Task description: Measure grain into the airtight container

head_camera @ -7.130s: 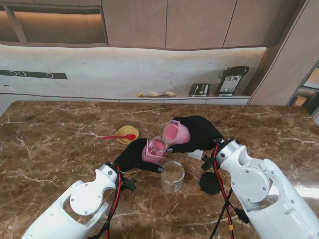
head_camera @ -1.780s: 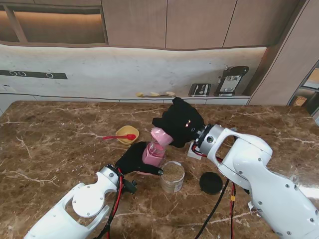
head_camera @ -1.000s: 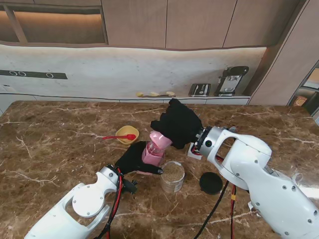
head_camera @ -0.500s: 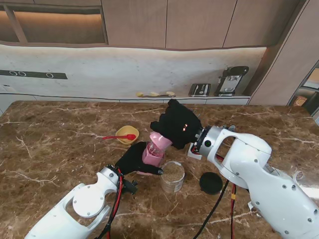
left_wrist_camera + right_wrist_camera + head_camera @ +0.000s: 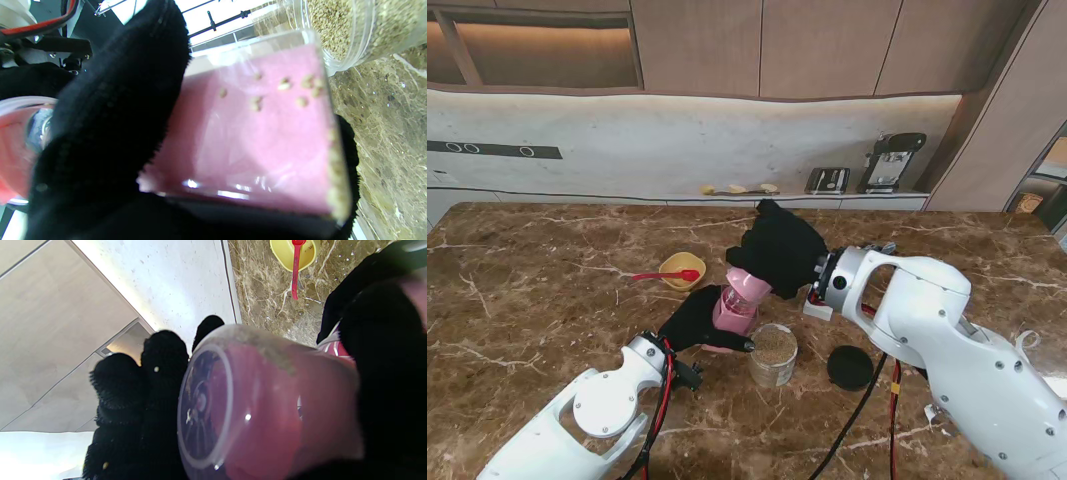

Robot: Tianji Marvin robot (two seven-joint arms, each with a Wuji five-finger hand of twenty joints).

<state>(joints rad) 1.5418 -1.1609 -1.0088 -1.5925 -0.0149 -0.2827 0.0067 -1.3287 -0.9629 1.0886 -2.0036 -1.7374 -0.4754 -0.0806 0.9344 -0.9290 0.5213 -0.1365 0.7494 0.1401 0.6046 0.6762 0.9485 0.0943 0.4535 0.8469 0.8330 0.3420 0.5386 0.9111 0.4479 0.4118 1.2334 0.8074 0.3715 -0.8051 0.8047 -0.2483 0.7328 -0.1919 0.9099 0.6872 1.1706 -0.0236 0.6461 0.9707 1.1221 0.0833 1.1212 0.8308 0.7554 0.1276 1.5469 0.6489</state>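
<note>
Grain sat in a clear round jar [image 5: 773, 355] standing upright on the marble table [image 5: 527, 290], nearer to me than the two pink cups and just to the right of the left hand [image 5: 695, 318]. In the left wrist view the jar [image 5: 350, 30] showed tan grains packed against its clear wall. The lower pink container [image 5: 735, 310] was held upright above the table, its mouth facing up, and the left hand was clamped round its side. Through that container's clear wall [image 5: 263, 133] a pink lining showed, with a few loose grains stuck near one end and more along one edge. The upper pink cup [image 5: 749, 282] was tipped steeply, its long axis slanting down to the left, mouth lowered over the container's opening and base raised toward the right hand [image 5: 779, 248]. The right hand, in a black glove, was wrapped round this cup from above and farther from me. In the right wrist view the cup [image 5: 253, 406] lay on its side with its clear ribbed base turned to the camera, a dusting of grain along its inner wall, and black fingers [image 5: 163, 373] pressed to it. A yellow bowl [image 5: 681, 269] with a red spoon [image 5: 667, 275] across it sat to the left, well apart. A black round lid [image 5: 850, 368] lay flat to the right of the jar.
</note>
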